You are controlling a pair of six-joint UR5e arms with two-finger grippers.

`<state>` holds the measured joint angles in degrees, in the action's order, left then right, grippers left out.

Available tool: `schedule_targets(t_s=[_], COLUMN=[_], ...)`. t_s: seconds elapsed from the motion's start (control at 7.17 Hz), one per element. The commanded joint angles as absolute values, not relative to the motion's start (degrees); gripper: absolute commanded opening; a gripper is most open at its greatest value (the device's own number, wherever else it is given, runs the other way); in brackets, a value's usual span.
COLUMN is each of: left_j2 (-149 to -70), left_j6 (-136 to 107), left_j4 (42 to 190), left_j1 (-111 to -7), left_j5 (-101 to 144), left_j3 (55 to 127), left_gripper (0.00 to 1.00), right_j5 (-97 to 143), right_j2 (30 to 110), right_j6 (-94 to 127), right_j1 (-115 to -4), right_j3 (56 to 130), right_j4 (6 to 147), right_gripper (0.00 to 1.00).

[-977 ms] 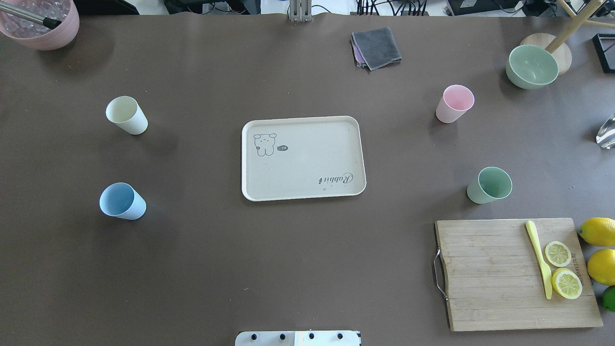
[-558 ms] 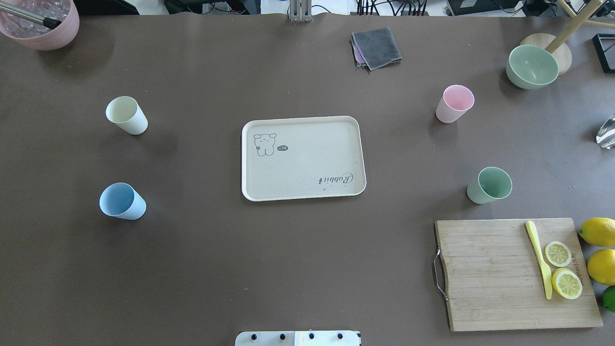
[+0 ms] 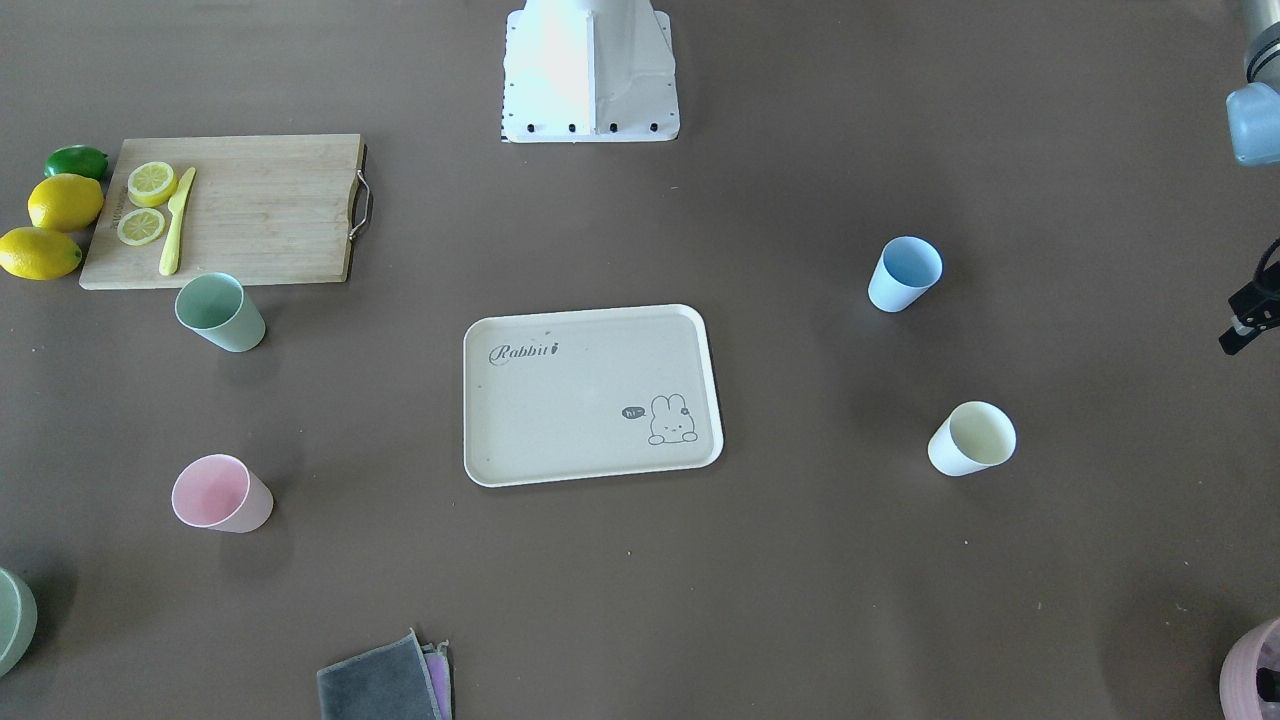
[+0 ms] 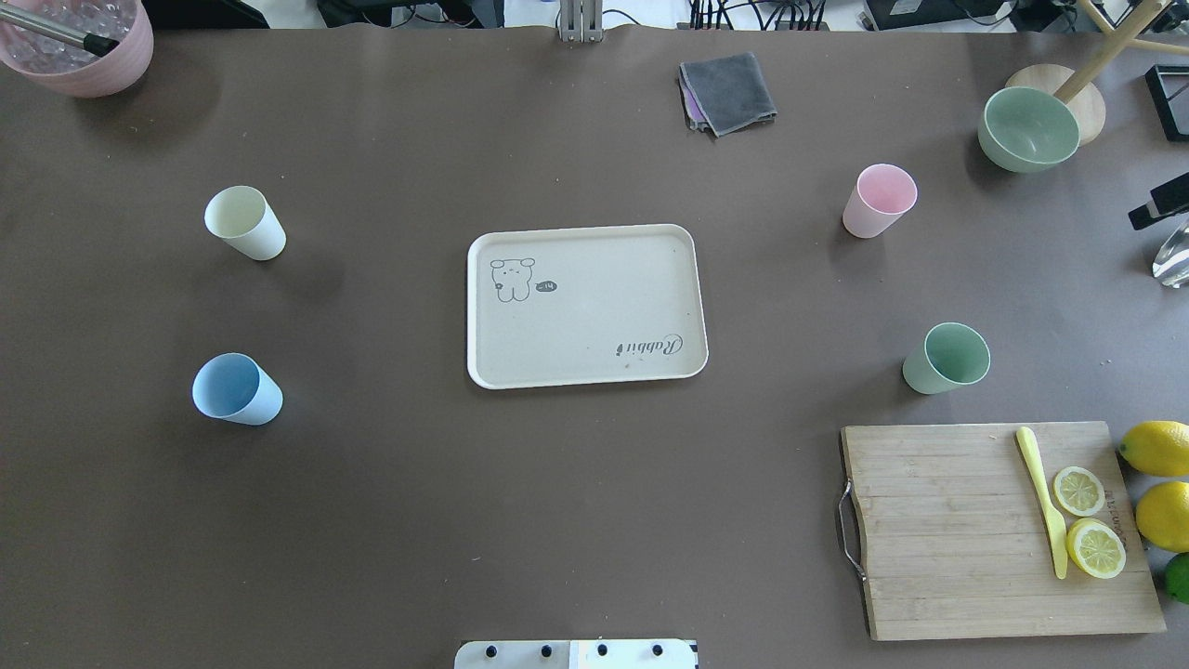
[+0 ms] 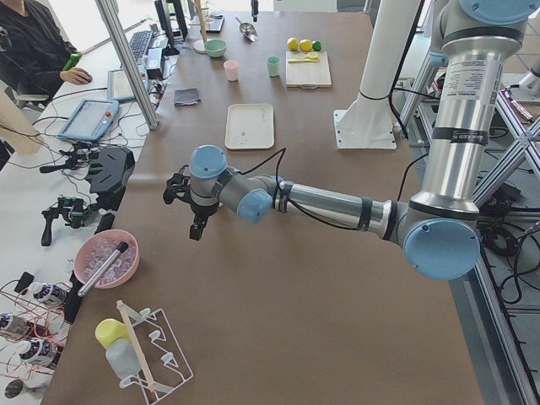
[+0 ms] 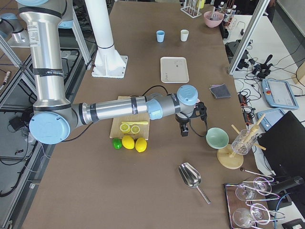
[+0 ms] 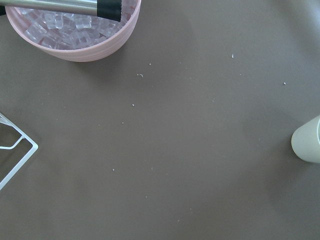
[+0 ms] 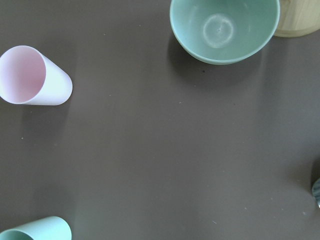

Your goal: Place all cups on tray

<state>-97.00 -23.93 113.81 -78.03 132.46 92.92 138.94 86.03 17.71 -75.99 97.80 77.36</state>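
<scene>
Pastel cups [image 4: 878, 200] stand well apart from both arms' jaws, which are wide open.

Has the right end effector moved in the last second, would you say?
Yes: the right end effector has entered the overhead view's right edge, coming inward toward the green bowl.

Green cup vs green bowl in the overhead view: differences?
The green cup is a narrow tapered tumbler; the green bowl is round with a far wider mouth. The green cup stands just beyond the cutting board; the green bowl sits farther back, beside a wooden stand. Both are mint green, upright, empty and off the tray.
</scene>
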Motion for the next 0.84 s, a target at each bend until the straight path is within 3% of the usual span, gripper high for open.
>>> schedule_targets(t_s=[0.0,0.7], left_j2=[-96.9,-97.0], left_j6=[-30.2,-30.7], left_j4=[117.0,117.0], left_j1=[-77.3,-77.3], left_j5=[132.5,132.5], left_j3=[92.8,93.3], left_gripper=[0.98,0.98], right_j5=[134.5,130.3], right_j2=[85.6,86.8], right_j6=[34.5,42.0], right_j1=[-67.1,-55.8], right_j3=[100.2,102.9], right_j4=[69.0,68.0], right_gripper=[1.0,1.0])
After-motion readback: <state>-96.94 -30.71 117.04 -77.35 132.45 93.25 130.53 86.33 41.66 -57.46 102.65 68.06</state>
